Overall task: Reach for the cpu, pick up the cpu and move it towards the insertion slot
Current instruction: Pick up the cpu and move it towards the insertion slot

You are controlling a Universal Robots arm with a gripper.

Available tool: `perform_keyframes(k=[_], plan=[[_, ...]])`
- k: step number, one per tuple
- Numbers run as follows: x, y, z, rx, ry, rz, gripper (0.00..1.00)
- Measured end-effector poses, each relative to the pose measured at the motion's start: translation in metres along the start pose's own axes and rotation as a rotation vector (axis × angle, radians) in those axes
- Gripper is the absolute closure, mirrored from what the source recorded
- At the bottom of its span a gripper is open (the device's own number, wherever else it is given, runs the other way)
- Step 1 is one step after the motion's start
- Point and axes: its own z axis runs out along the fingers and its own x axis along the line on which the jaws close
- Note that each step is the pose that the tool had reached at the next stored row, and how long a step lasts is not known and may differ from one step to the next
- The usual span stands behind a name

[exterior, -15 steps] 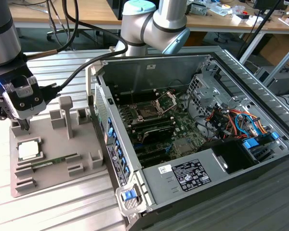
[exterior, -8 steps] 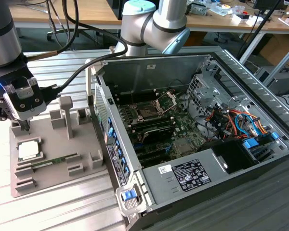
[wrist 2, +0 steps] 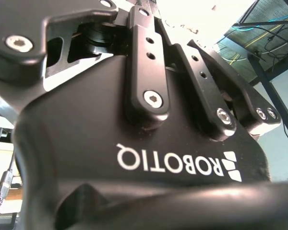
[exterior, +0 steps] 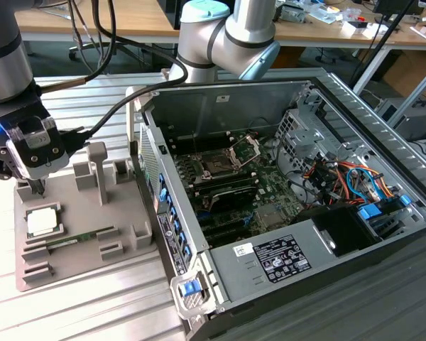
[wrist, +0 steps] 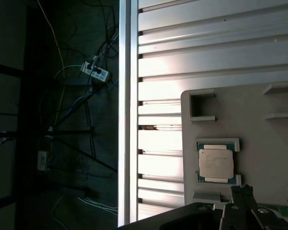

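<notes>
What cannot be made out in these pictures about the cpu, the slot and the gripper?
1. insertion slot: in the exterior view, too small to show its contacts.
2. gripper: in the exterior view, its height above the grey holder cannot be judged.
3. cpu: in the first wrist view, its underside lies hidden against the holder.

The computer case (exterior: 319, 92) lies open on the slatted table (exterior: 92, 312). Inside it, toward its far wall, sits the insertion slot (exterior: 216, 165). Behind the case rises a robot arm joint (exterior: 227, 28). Just beside the case, to the exterior view's left of it, rests the holder plate (exterior: 28, 277). On that plate lies the cpu (exterior: 42, 222), well apart from the case, with the memory stick (exterior: 67, 242) a little nearer the case. The gripper (exterior: 35, 188) hangs over the plate, on the cpu's far side.
</notes>
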Motion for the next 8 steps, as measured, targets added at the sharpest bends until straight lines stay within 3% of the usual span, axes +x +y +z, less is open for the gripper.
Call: perform_keyframes(k=[8], plan=[[0.0,-0.0001,0.0026,0.0,0.0,0.0,0.89]])
